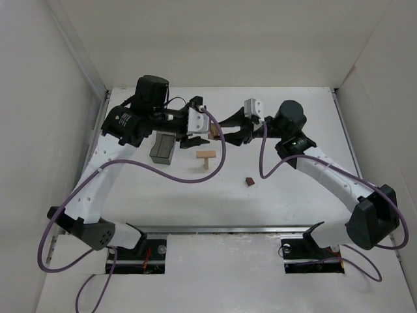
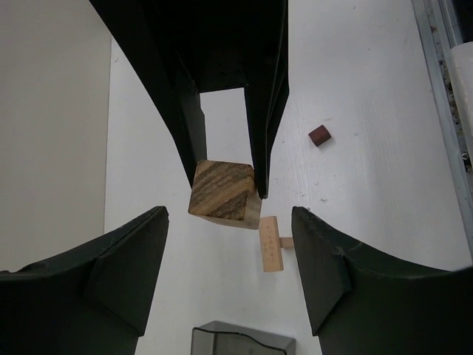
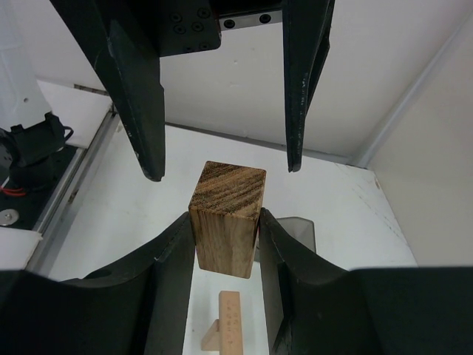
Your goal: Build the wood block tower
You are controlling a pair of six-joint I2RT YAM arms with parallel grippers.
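**Q:** Across the surface (image 1: 293, 195), from your left, what lies where?

**A:** Grey box (image 1: 163, 149); left gripper (image 1: 191, 135), jaws spread, flanking but not touching the striped block (image 2: 224, 194); tan T-piece (image 1: 206, 158) standing upright; your right gripper (image 3: 225, 229), jaws pinching that striped block off the surface; dark red block (image 1: 249, 182) apart, nearer you.

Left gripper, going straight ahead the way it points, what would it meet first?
Probably the wooden block, held in the right gripper, dead ahead of the open left gripper; depth is unclear.
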